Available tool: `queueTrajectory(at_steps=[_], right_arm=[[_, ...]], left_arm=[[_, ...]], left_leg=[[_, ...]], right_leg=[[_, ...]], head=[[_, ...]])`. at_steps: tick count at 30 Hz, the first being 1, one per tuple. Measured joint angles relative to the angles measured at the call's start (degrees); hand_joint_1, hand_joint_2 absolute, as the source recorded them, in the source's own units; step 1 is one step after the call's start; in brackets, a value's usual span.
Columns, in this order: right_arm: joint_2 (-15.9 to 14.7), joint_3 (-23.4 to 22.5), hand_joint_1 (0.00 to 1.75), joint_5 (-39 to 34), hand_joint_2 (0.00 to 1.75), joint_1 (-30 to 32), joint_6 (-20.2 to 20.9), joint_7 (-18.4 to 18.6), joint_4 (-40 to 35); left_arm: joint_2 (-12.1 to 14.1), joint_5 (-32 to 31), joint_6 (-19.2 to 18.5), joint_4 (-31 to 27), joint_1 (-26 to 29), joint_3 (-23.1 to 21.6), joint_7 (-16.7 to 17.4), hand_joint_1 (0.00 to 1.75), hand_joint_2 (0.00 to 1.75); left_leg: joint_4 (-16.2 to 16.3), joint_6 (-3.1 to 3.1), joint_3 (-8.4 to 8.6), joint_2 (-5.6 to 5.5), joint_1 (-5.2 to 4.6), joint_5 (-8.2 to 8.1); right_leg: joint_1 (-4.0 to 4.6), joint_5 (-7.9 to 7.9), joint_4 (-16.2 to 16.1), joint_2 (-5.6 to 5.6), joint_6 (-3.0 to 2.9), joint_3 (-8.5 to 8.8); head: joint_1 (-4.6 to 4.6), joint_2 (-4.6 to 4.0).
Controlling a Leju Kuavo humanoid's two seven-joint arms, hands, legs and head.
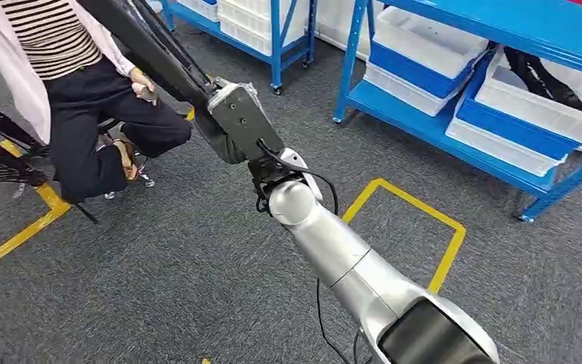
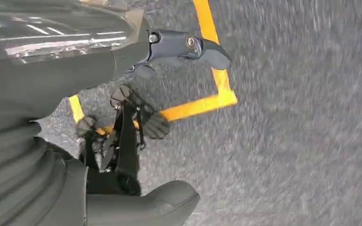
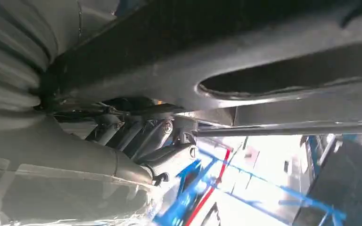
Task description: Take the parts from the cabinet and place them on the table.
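- The right hand (image 3: 136,141) grips a long dark part (image 1: 151,45), arm raised so its length clears the floor while carried.
- The left hand (image 2: 136,117) hangs over grey carpet (image 2: 311,141), fingers loosely apart, holding nothing.
- Blue cabinet (image 1: 455,144) stands well apart behind.

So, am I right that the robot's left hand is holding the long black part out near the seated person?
Not quite: it is the right hand that holds the long black part out near the seated person, as the head view shows. The left hand holds nothing.
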Motion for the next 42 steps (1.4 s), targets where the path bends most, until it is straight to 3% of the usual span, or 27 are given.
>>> queueTrajectory(at_steps=[1,2,5,6,8,9,11,12,14,15,16,17,18,21,22,24,25,28,30,32,33,34,37,38,39,40,42], right_arm=[[0.0,0.2,1.75,-0.1,1.75,-0.3,0.0,-0.2,0.1],[0.0,0.3,1.75,-0.2,1.75,-0.6,0.0,-0.4,0.2],[0.2,0.6,1.75,-0.3,1.75,-0.8,0.0,-0.8,0.5],[0.4,0.7,1.75,-0.3,1.75,-0.8,0.0,-0.8,0.5],[0.7,0.7,1.75,-0.4,1.75,-1.0,0.0,-0.9,0.6],[0.7,0.7,1.75,-0.3,1.75,-1.1,0.0,-0.9,0.6],[0.5,0.8,1.75,-0.4,1.75,-1.0,0.0,-0.9,0.9],[0.5,0.8,1.75,-0.4,1.75,-0.9,0.0,-0.8,1.0],[0.5,0.9,1.75,-0.4,1.75,-0.9,0.0,-0.8,1.1],[0.6,0.9,1.75,-0.4,1.75,-0.9,0.1,-0.9,1.1],[0.7,1.0,1.75,-0.4,1.75,-0.9,0.2,-0.9,1.1],[0.7,1.0,1.75,-0.4,1.75,-1.0,0.2,-0.9,1.1],[0.7,1.1,1.75,-0.6,1.75,-1.1,0.3,-0.9,1.0],[0.8,1.4,1.75,-0.6,1.75,-1.1,0.7,-0.9,0.7],[0.8,1.4,1.75,-0.7,1.75,-1.1,0.7,-0.8,0.3],[0.8,1.6,1.75,-0.8,1.75,-1.1,0.7,-0.8,-0.1],[0.7,1.5,1.75,-1.0,1.75,-1.2,0.7,-0.8,-0.3],[0.2,1.5,1.75,-1.4,1.75,-1.0,0.6,-0.7,-0.5],[0.0,1.5,1.75,-1.5,1.75,-1.0,0.6,-0.7,-0.9],[0.1,1.5,1.75,-1.5,1.75,-1.1,0.4,-0.7,-1.4],[0.1,1.4,1.75,-1.5,1.75,-1.2,0.1,-0.7,-1.6],[0.1,1.3,1.75,-1.5,1.75,-1.3,-0.1,-0.6,-1.6],[0.1,1.1,1.75,-1.5,1.75,-1.3,-0.2,-0.3,-1.8],[0.5,1.1,1.75,-1.5,1.75,-1.4,-0.2,-0.3,-2.0],[0.8,1.1,1.75,-1.4,1.75,-1.4,-0.2,-0.3,-2.1],[0.8,1.0,1.75,-1.4,1.75,-1.6,-0.2,-0.3,-2.1],[0.7,1.0,1.75,-1.4,1.75,-1.6,-0.2,-0.3,-2.2]], left_arm=[[-0.1,-0.1,0.0,0.0,0.0,0.1,0.0,0.0,1.75],[-0.1,-0.1,0.0,0.0,-0.1,0.2,-0.1,0.0,1.75],[-0.2,-0.2,0.0,0.1,0.4,0.3,-0.2,0.0,1.75],[-0.1,-0.2,0.1,0.1,0.6,0.4,-0.2,0.0,1.75],[-0.1,-0.2,0.1,0.1,0.6,0.4,-0.3,0.0,1.75],[-0.1,-0.2,0.1,0.1,0.5,0.4,-0.3,0.0,1.75],[0.0,-0.2,0.1,0.1,0.4,0.5,-0.3,0.0,1.75],[0.0,-0.2,0.1,0.1,0.4,0.6,-0.3,0.0,1.75],[0.0,-0.2,0.1,0.1,0.4,0.8,-0.3,0.0,1.75],[0.1,-0.2,0.2,0.1,0.5,0.8,-0.3,0.0,1.75],[0.1,-0.2,0.3,0.1,0.4,0.8,-0.3,0.0,1.75],[0.0,-0.2,0.4,0.1,0.2,0.8,-0.3,0.0,1.75],[0.0,-0.3,0.7,0.1,0.1,0.9,-0.4,0.0,1.75],[0.1,-0.8,1.2,0.1,0.2,1.0,-0.3,0.0,1.75],[0.1,-0.9,1.2,0.1,0.2,1.0,-0.3,0.0,1.75],[0.0,-1.0,1.2,0.1,0.1,1.0,-0.3,0.0,1.75],[0.1,-1.1,1.2,0.1,0.1,1.0,-0.3,0.0,1.75],[0.1,-1.4,1.1,0.1,0.1,1.0,-0.3,0.0,1.75],[0.1,-1.4,1.1,0.1,0.2,1.0,-0.4,0.0,1.75],[0.1,-1.7,0.8,0.1,0.2,1.0,-0.5,0.0,1.75],[0.1,-1.9,0.5,0.1,0.2,1.0,-0.5,0.0,1.75],[0.1,-1.9,0.1,0.1,0.1,1.0,-0.5,0.0,1.75],[0.1,-2.0,0.0,0.2,0.4,1.0,-0.7,0.0,1.75],[0.2,-2.0,0.0,0.2,0.6,1.0,-0.7,0.0,1.75],[0.3,-2.0,0.0,0.2,0.7,1.0,-0.8,0.0,1.75],[0.2,-2.0,0.0,0.2,0.6,1.0,-0.8,0.0,1.75],[0.2,-2.0,-0.2,0.2,0.4,1.0,-0.8,0.0,1.75]], left_leg=[[0.0,0.05,-0.13,-0.5,0.2,0.06],[0.2,-0.02,-0.27,-1.27,-0.36,0.05],[-0.1,-0.52,-0.5,-2.51,0.12,0.35],[0.0,-0.82,-0.66,-2.7,-0.07,0.26],[3.4,-1.38,-2.16,2.87,-0.33,-2.21],[7.8,-1.82,-4.34,4.23,-0.05,-4.49],[15.5,-2.46,-8.45,4.9,0.35,-7.35],[16.9,-2.7,-9.24,5.09,0.62,-7.17],[12.1,-3.08,-6.86,5.52,1.12,-3.94],[6.8,-3.16,-3.93,6.11,1.29,-1.63],[1.2,-3.29,-0.53,7.88,1.31,0.29],[0.2,-3.13,0.13,8.78,0.63,-0.52],[-0.2,-2.22,-0.03,7.82,0.7,-0.17],[-0.4,-1.18,-0.13,6.3,0.37,-0.12],[-0.7,-0.65,0.21,5.86,0.76,0.14],[-0.7,-0.45,0.24,5.45,0.59,0.2],[-0.7,0.08,0.22,5.07,0.62,0.24],[-0.7,0.29,0.22,3.18,0.59,0.19],[-0.7,0.28,0.23,1.67,0.6,0.2],[-0.7,0.17,0.33,0.17,0.66,0.23],[-0.7,-0.02,0.19,-0.4,0.76,0.33],[-0.3,-0.43,-0.04,-1.1,0.33,0.27],[-0.8,-1.39,-0.3,-2.08,0.93,0.74],[-0.7,-1.92,-0.52,-2.17,1.1,0.64],[0.7,-1.99,-1.14,1.46,0.75,-0.43],[3.5,-2.18,-2.44,3.4,0.69,-2.31],[10.4,-2.52,-5.72,4.62,0.91,-5.68]], right_leg=[[0.28,1.71,-4.2,2.33,-0.43,1.74],[0.35,2.41,-5.4,3.21,-1.33,2.2],[0.55,2.69,-5.5,1.66,-1.84,2.6],[-0.02,3.15,-6.3,1.0,-2.37,3.02],[-0.22,3.25,-6.7,-0.04,-2.97,3.46],[-0.19,3.2,-6.7,-0.69,-3.01,3.54],[-0.16,3.05,-6.7,-2.08,-3.2,3.51],[-0.2,3.01,-6.7,-2.74,-3.22,3.52],[-0.26,2.81,-6.7,-3.77,-3.08,3.56],[-0.36,2.63,-6.7,-4.26,-2.88,3.71],[-0.35,2.36,-6.6,-4.74,-2.5,3.91],[0.18,2.17,-6.5,-5.04,-2.22,3.8],[0.48,1.88,-6.4,-5.45,-1.82,3.83],[0.6,1.59,-6.6,-6.75,-1.17,4.34],[0.51,1.04,-6.1,-6.08,-0.69,3.64],[0.01,-0.12,-3.9,-3.93,-0.69,2.96],[-0.09,-1.87,0.0,-2.45,-0.97,1.16],[-0.35,-5.87,12.8,-1.42,-0.93,-5.5],[-0.51,-3.8,10.1,-1.24,-0.13,-4.74],[-0.98,0.54,-0.2,-0.28,0.72,-0.1],[-1.41,2.08,-4.5,2.98,0.87,1.82],[-1.39,2.63,-5.5,3.52,0.43,2.29],[-0.9,2.8,-5.3,2.01,-0.05,2.29],[-1.54,3.33,-5.9,1.19,-0.86,2.57],[-1.57,3.53,-6.1,0.57,-1.26,2.8],[-1.41,3.4,-6.1,-0.01,-1.97,2.84],[-1.07,3.26,-6.1,-1.12,-2.18,2.91]], head=[[-0.04,0.0],[-0.18,0.0],[0.18,0.0],[0.15,0.0],[-0.33,0.0],[-0.28,0.0],[-0.33,0.0],[-0.31,0.0],[-0.33,0.0],[-0.24,0.0],[-0.35,0.0],[-0.37,0.0],[0.0,0.0],[0.04,0.0],[0.09,0.0],[0.04,0.0],[0.17,0.0],[0.33,0.0],[0.35,0.0],[0.33,0.0],[0.39,0.0],[0.24,0.0],[0.28,0.0],[0.28,0.0],[0.02,0.0],[-0.24,0.0],[-0.24,0.0]])
